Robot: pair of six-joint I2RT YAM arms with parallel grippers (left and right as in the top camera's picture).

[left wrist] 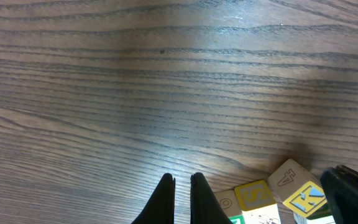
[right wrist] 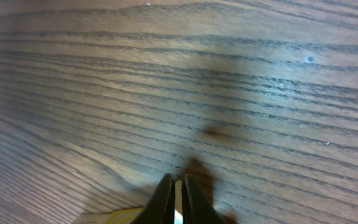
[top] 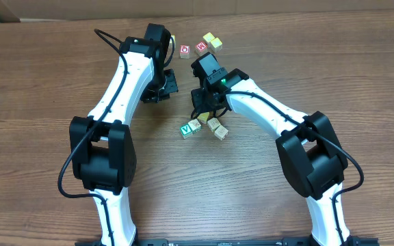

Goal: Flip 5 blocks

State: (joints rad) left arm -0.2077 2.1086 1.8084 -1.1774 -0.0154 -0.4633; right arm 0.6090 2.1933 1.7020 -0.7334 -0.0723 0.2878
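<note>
- Looking down on a brown wood-grain table (top: pixel 40 75), with both arms reaching toward its middle.
- Finding lettered blocks lying in two groups: a near cluster (top: pixel 204 127) just beside the right gripper (top: pixel 207 102), and far blocks (top: pixel 201 47) well apart.
- Holding the left gripper (left wrist: pixel 180 180) nearly closed and empty, close to a yellow S block (left wrist: pixel 257 195).
- Pinching the right jaws almost together right at the near cluster, nothing clearly held.
- Judging the step as approaching a block; likely to push or tip one with shut jaws.
- Reading letters S and K only from the left wrist; seeing both groups only overhead.
</note>
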